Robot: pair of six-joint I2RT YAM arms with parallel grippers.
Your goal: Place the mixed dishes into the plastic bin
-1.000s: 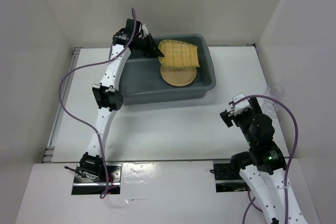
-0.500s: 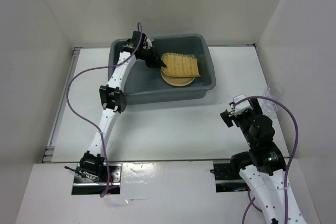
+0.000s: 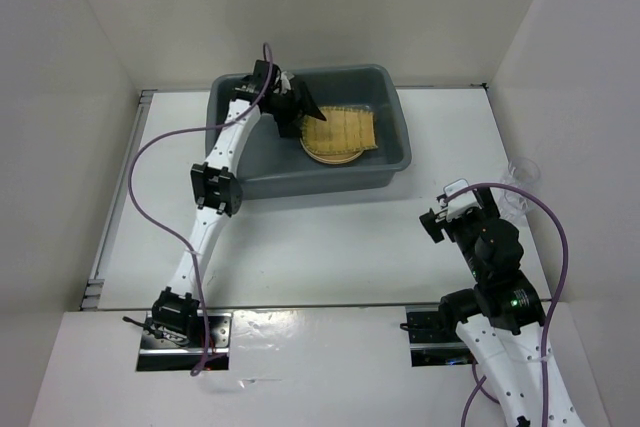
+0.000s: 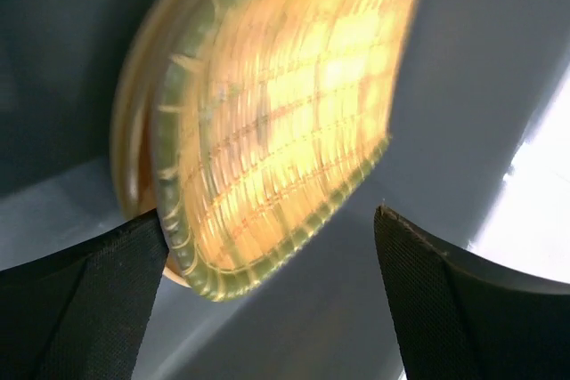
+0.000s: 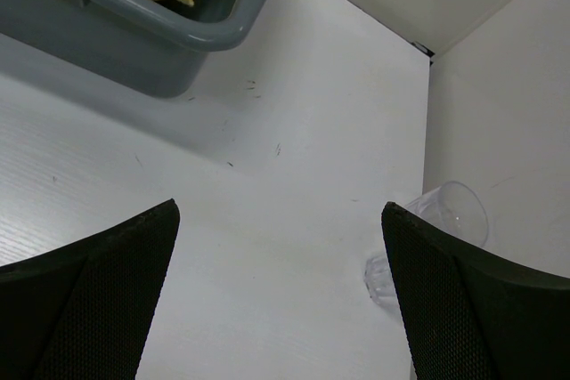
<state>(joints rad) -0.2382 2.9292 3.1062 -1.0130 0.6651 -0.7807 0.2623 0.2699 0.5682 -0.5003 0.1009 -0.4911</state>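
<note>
The plastic bin [image 3: 398, 117] stands at the back of the table. Inside it, the tan woven tray [image 3: 345, 128] lies on a yellow-orange plate [image 3: 333, 154]. My left gripper [image 3: 300, 110] is over the bin's left part, open, its jaws wide apart. In the left wrist view the tray [image 4: 285, 113] looks blurred, just ahead of the open gripper [image 4: 270, 215], with the plate's rim [image 4: 132, 140] behind it. A clear glass cup [image 3: 521, 185] stands upright by the right wall. My right gripper [image 3: 441, 210] hovers left of that cup [image 5: 438, 224], open and empty.
White walls close in the table on three sides; the cup rests against the right one. In the right wrist view the bin's corner [image 5: 227, 24] is at the upper left, with bare white table between it and the cup.
The left gripper has opened and let go of the woven tray, which now lies flatter on the plate. Before that the arm carried it down into the bin. The right arm has not moved.
</note>
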